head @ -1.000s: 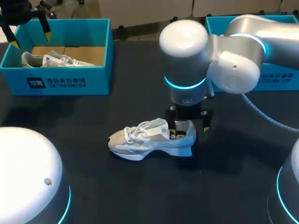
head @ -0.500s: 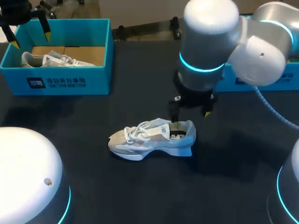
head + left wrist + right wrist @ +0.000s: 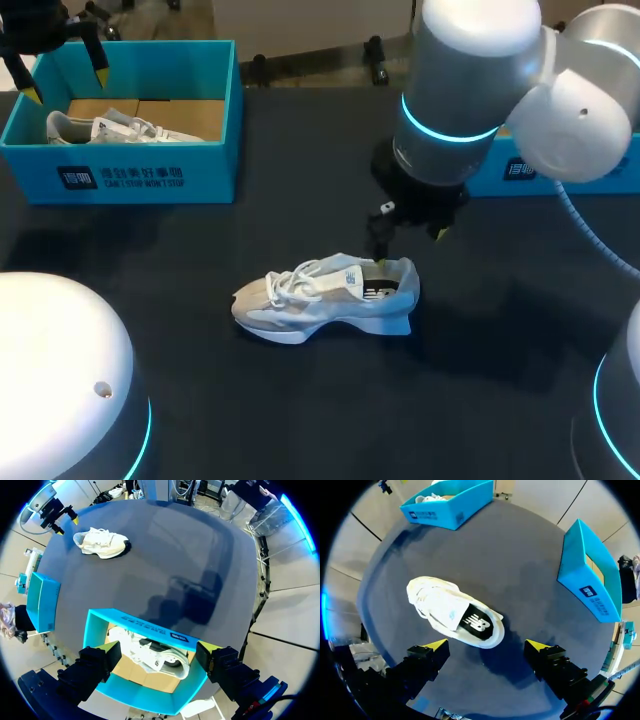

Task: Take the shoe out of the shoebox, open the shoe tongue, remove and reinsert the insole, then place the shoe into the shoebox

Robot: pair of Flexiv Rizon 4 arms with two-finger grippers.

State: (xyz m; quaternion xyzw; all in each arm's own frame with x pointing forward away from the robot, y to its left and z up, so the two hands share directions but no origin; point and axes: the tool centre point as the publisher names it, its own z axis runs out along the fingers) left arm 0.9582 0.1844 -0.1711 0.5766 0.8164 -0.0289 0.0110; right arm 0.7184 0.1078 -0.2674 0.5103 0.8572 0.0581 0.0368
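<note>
A white sneaker (image 3: 325, 297) lies on its sole in the middle of the dark table, toe towards my left. Its insole (image 3: 476, 622) shows dark in the heel opening. My right gripper (image 3: 410, 245) hangs open just above the heel, holding nothing. In the right wrist view the sneaker (image 3: 452, 612) lies ahead of the right gripper (image 3: 487, 647), apart from both fingers. My left gripper (image 3: 68, 85) hovers open over the left teal shoebox (image 3: 130, 175), which holds a second white shoe (image 3: 110, 128). That shoe (image 3: 150, 655) lies under the left gripper (image 3: 159, 652).
A second teal box (image 3: 520, 170) stands at the back right, mostly hidden behind my right arm; it is also seen in the right wrist view (image 3: 587, 575). Dark bare table surrounds the sneaker on all sides.
My right gripper has risen out of the sneaker's heel and shifted slightly right and back. The sneaker and the left arm have not moved.
</note>
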